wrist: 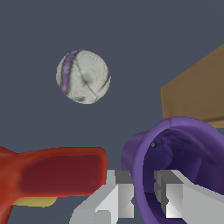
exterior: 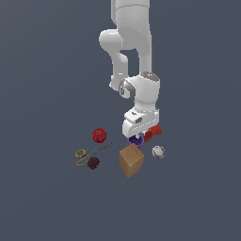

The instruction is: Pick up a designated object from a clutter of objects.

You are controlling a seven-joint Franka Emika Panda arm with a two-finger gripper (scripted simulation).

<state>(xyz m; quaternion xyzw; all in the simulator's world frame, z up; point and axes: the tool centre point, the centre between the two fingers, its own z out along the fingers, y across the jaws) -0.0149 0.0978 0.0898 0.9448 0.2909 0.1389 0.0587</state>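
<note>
The purple cup [wrist: 183,166], judged light, thin-walled and slippery, is found directly beneath the gripper [wrist: 144,194], whose narrowly set fingers [wrist: 120,197] straddle the near rim, one inside, one outside, where a wall pinch is advised.

No readable text, label, brand, number or sign shows on anything.

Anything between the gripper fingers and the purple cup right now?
Nothing. In the wrist view the gripper straddles the purple cup's rim, one finger outside the wall, one inside. The red drill lies beside it, outside the jaws.
</note>
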